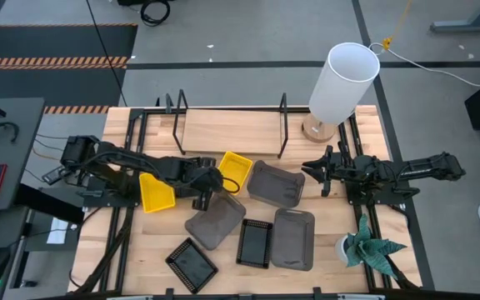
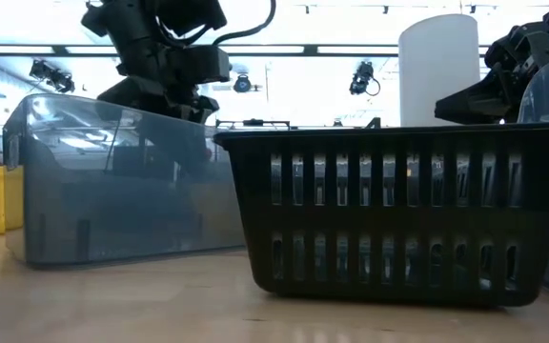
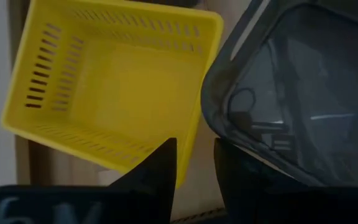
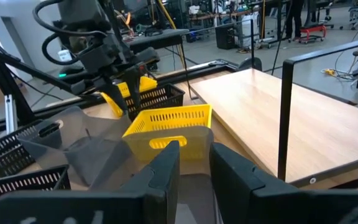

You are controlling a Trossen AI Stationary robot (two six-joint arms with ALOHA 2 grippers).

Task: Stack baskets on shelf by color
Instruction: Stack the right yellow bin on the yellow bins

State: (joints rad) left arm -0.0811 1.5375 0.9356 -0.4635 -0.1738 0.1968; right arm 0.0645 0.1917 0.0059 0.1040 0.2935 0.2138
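In the high view my left gripper (image 1: 212, 182) reaches in from the left, fingers part open and nothing between them. It hovers between a tilted yellow basket (image 1: 236, 169) and a grey basket (image 1: 217, 218). The left wrist view shows that yellow basket (image 3: 114, 87) and a grey basket's rim (image 3: 229, 134) just past the fingers. A second yellow basket (image 1: 157, 193) lies beside the arm. Two more grey baskets (image 1: 275, 185) (image 1: 294, 237) and two black mesh ones (image 1: 255, 243) (image 1: 192, 265) rest flat on the table. The shelf (image 1: 232, 129) stands at the far edge. My right gripper (image 1: 319, 171) waits part open on the right. My left gripper stands close over the grey basket's rim (image 3: 229, 134), pointing down; I cannot tell whether a finger touches it. Nothing sits between the fingers.
A white cylindrical lamp (image 1: 340, 83) stands at the shelf's right end. A small potted plant (image 1: 369, 250) sits at the near right corner. In the low view a black mesh basket (image 2: 389, 210) and a grey one (image 2: 112, 181) fill the foreground. Black upright dividers (image 1: 283, 125) rise from the shelf.
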